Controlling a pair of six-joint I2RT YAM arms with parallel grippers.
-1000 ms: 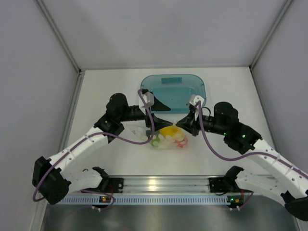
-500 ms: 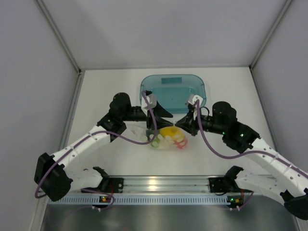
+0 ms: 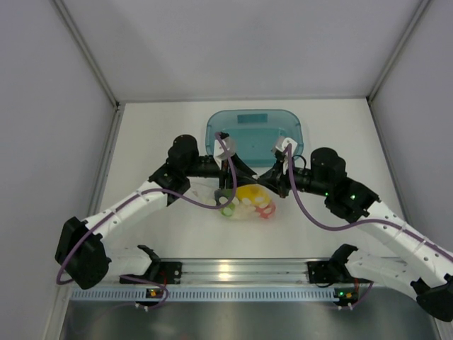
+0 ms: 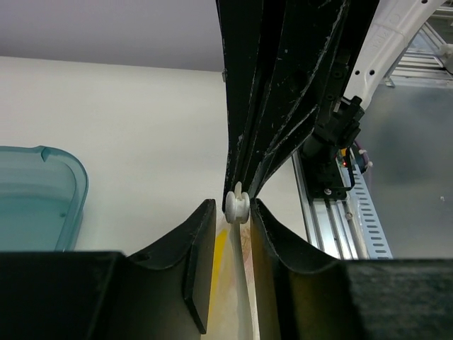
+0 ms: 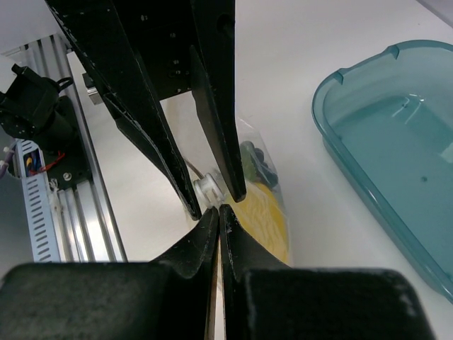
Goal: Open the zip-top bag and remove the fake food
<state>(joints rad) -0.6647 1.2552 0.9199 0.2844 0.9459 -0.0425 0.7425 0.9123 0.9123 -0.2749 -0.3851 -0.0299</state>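
Observation:
The zip-top bag [image 3: 248, 204] hangs from my right gripper in front of the tray, holding a yellow fruit [image 3: 249, 193], red and green pieces. My right gripper [image 3: 263, 181] is shut on the bag's top edge [image 5: 219, 211]. My left gripper [image 3: 248, 177] faces it, and its jaws stand slightly apart on either side of the white zipper slider [image 4: 238, 205], which sits between their tips with small gaps. In the right wrist view the slider [image 5: 207, 188] shows between the left fingers [image 5: 212, 106], with the yellow fruit [image 5: 263, 212] and a dark piece [image 5: 255, 159] behind the plastic.
A translucent teal tray [image 3: 255, 127] stands just behind the grippers; it also shows in the left wrist view [image 4: 35, 198] and the right wrist view [image 5: 396, 142]. An aluminium rail [image 3: 233, 273] runs along the near edge. Grey walls enclose the table.
My left gripper has partly closed its jaws beside the right gripper at the bag's top edge. The right arm and the bag have barely shifted.

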